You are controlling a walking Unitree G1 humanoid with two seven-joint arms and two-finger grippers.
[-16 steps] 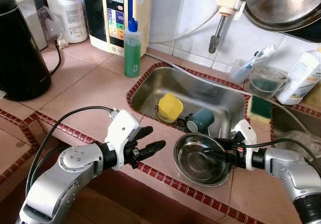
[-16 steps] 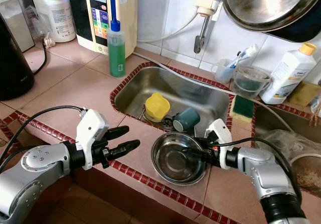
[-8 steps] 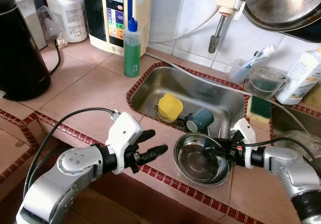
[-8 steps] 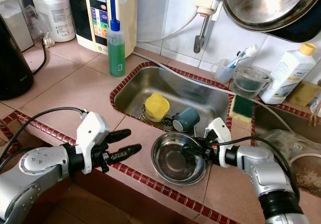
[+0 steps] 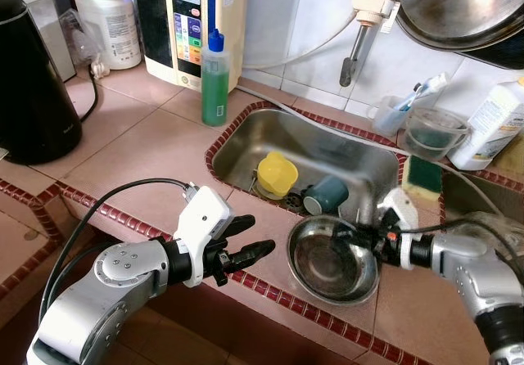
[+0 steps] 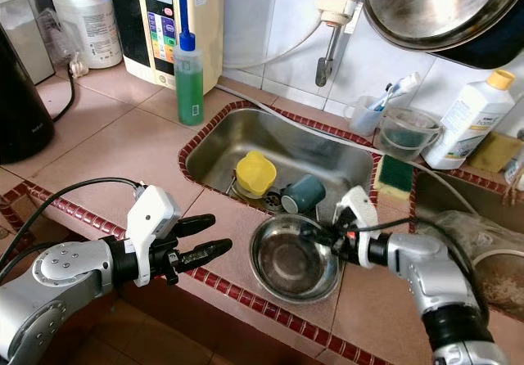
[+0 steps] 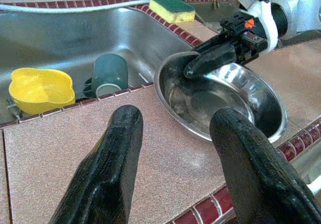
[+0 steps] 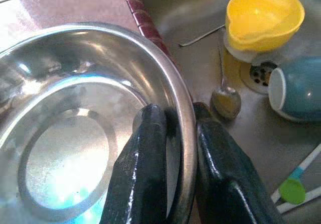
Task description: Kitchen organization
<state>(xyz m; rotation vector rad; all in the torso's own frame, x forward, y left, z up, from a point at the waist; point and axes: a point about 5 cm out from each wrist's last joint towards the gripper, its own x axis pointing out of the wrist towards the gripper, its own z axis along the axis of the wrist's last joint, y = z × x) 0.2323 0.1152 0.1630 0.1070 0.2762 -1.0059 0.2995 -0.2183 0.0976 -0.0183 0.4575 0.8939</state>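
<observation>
Right gripper [image 5: 354,236] clamps steel bowl [image 5: 332,260] rim (lower centre, tilted) — left gripper [image 5: 246,241] fingers apart, beside it.

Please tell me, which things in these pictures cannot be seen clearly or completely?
- Steel bowl: in the right wrist view, the picture's edge cuts its near side; right gripper covers part of the rim.
- Teal cup: cut by the right wrist view's edge.
- Water purifier label: too small to read, eye views.
</observation>
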